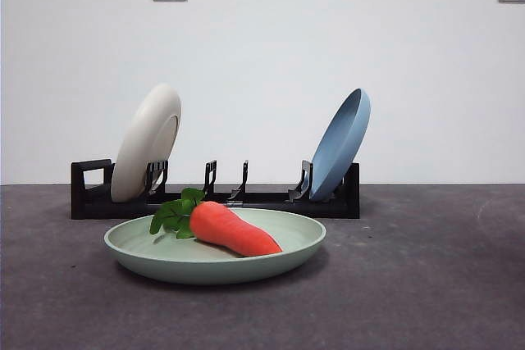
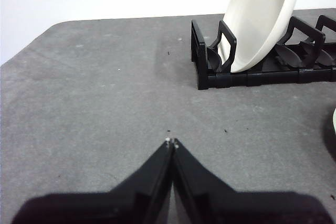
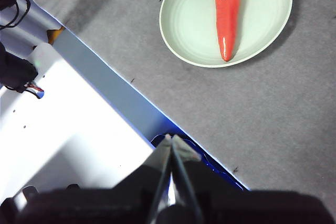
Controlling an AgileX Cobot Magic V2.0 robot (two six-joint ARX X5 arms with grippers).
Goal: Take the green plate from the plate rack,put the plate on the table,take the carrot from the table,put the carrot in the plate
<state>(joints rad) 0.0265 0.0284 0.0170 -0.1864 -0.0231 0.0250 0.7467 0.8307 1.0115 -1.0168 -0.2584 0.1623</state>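
A white wall backs the table point(image 1: 426, 284); in front I see the carrot point(image 1: 234, 229) lying in the green plate point(image 1: 148, 253), just before the plate rack point(image 1: 340, 198). My left gripper point(image 2: 171, 142) is pinched closed, empty, well back from the rack. My right gripper point(image 3: 170, 139), likewise closed, hangs well apart from the plate. I judge nothing remains.

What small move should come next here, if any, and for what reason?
Probably none but staying parked: the carrot already lies in the green plate on the table, in front of the plate rack. Left pincer and right pincer are shut, holding nothing.
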